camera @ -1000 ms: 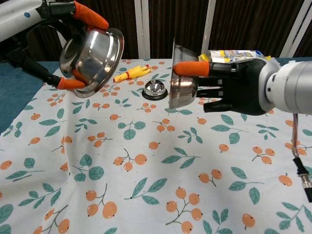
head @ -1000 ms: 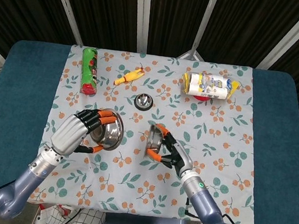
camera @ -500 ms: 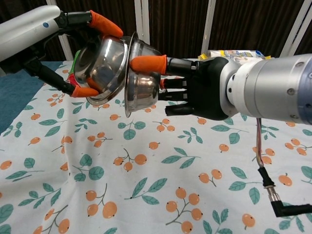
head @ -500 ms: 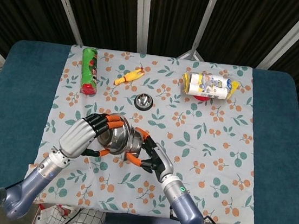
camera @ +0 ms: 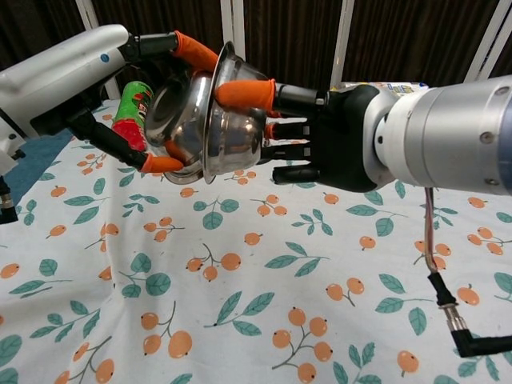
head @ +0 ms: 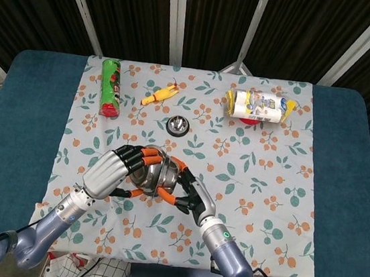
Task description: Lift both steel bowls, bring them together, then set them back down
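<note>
The two bowls are up off the table and pressed together over the near-centre of the floral cloth; in the chest view the left bowl lies at 9 o'clock of the right bowl, their mouths facing and the right bowl's rim overlapping the left one's; both are tipped on edge, so the axis through their mouths runs roughly 9 to 3 o'clock; the left hand wraps its bowl from the 9 o'clock side, orange fingertips hooked over the rim at 12 o'clock and another at 6 o'clock; the right hand holds its bowl from 3 o'clock, one finger across the near side wall, its tip at the rim and the rest curled behind the base; neither hand is open, each closed round its own bowl; the arms reach in from opposite sides, forearms roughly level; judged from this, the coming move is to part them along that axis, left to 9, right to 3, then lower; the overlapped rims could catch
</note>
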